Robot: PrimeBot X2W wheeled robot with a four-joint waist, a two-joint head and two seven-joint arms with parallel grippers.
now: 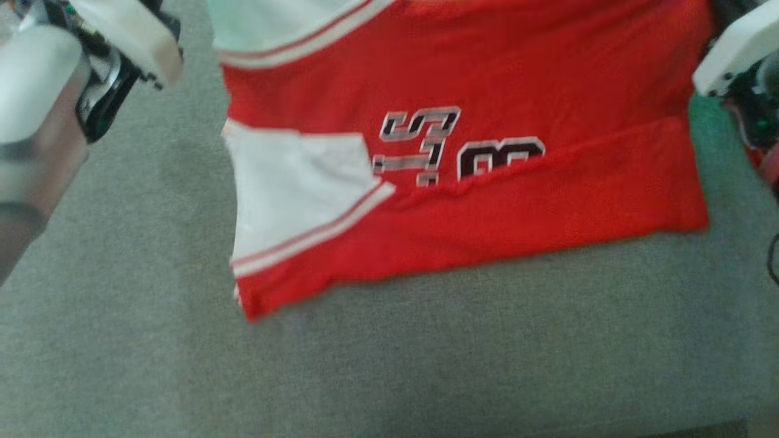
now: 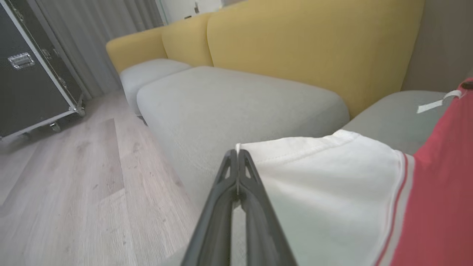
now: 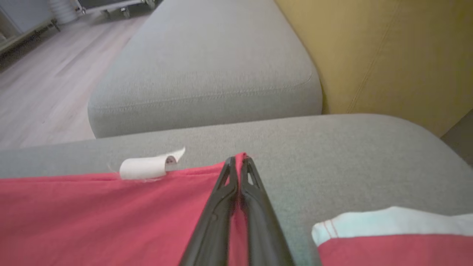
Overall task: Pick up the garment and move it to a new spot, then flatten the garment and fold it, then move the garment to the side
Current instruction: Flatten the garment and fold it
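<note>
Soft, even room light lies over everything, and shadows are faint. The head view is smeared: the lettering (image 1: 420,143) on the red garment (image 1: 517,73) is soft, the pale forearm (image 1: 30,140) out of focus. Both wrist views are crisper, their edges bowed.

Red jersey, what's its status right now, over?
Left end effector shut on white sleeve. Right end effector shut on red edge. Jersey part-folded on grey cushion. Nothing blocking.

Glossy white forearm casings (image 1: 125,33) end in long, dark, tapered fingers (image 2: 218,210).
</note>
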